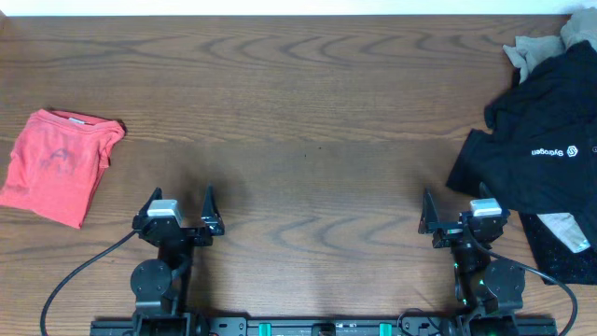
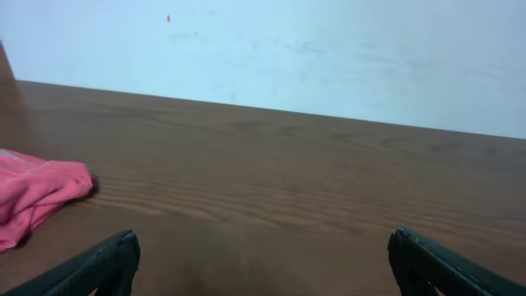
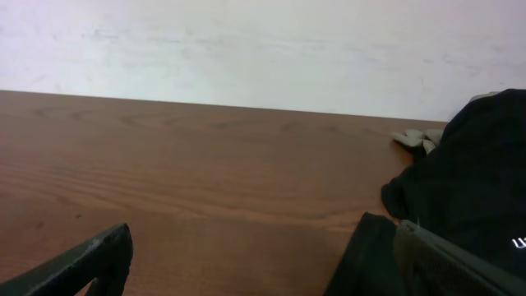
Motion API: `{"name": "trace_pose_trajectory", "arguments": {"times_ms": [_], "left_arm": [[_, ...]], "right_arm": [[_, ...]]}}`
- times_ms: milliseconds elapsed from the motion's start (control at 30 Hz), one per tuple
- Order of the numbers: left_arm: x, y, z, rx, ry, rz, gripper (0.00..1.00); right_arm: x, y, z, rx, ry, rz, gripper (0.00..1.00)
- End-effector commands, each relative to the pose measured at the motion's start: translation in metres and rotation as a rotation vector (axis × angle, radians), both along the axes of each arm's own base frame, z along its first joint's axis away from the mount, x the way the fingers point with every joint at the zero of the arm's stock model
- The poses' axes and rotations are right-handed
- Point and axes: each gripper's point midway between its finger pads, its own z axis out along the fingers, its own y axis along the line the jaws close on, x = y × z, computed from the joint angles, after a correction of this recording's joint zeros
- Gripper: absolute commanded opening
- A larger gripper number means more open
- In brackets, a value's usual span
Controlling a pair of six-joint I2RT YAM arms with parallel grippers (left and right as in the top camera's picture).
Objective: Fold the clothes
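At far left the coral-red short-sleeved T-shirt (image 1: pixel 58 163) lies folded, our left gripper (image 1: pixel 180 213) and right gripper (image 1: pixel 457 219) hover spread wide and empty, so we judge the crumpled black logo tee (image 1: pixel 541 140) at right needs grasping next
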Motion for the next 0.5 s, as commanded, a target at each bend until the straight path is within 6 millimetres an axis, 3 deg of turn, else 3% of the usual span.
{"name": "trace_pose_trajectory", "arguments": {"times_ms": [0, 467], "left_arm": [[-0.0013, 0.0007, -0.0145, 0.013, 0.05, 0.001, 0.98], [-0.0013, 0.0007, -0.0146, 0.013, 0.051, 0.001, 0.98]], "right_arm": [[0.0001, -0.0024, -0.0008, -0.011, -0.003, -0.008, 0.99], [0.0001, -0.0024, -0.0008, -0.011, -0.003, -0.008, 0.99]]}}
